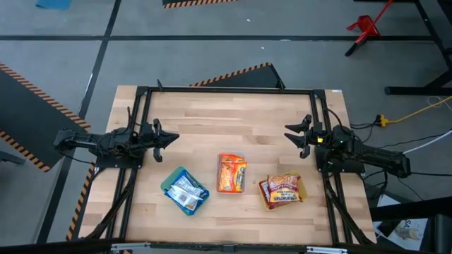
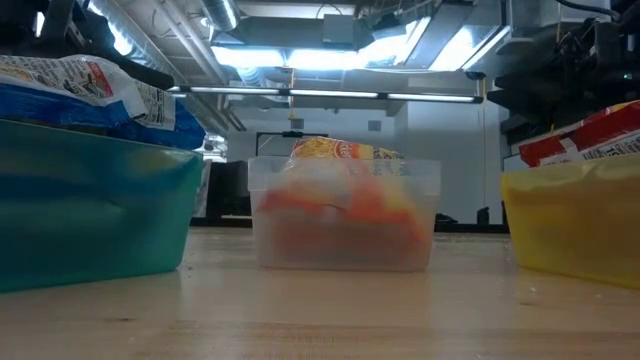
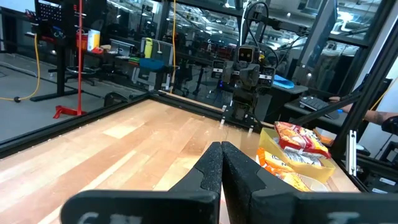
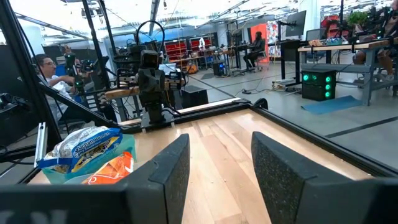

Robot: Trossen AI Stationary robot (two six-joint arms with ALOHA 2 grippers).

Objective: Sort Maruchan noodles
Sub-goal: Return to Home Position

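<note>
Sitting sorted: orange crinkly ramen packets [image 1: 232, 173] in clear shallow tray [image 2: 268, 175], blue-white packets [image 1: 186, 192] left of it, red packets [image 1: 282, 190] right. Left gripper [image 1: 172, 137] far-left of tray, fingers pinched together, empty; right gripper [image 1: 294, 139] far-right, fingers spread, empty.

high view: bench [image 1: 233, 120] evenly bright from overhead, shadows faint | low view: ceiling lights [image 2: 300, 58] blown white at upper centre, clear bin [image 2: 345, 215] hazy, backlit | left wrist view: left end effector [image 3: 221, 149] dark, blurred at bottom centre
</note>
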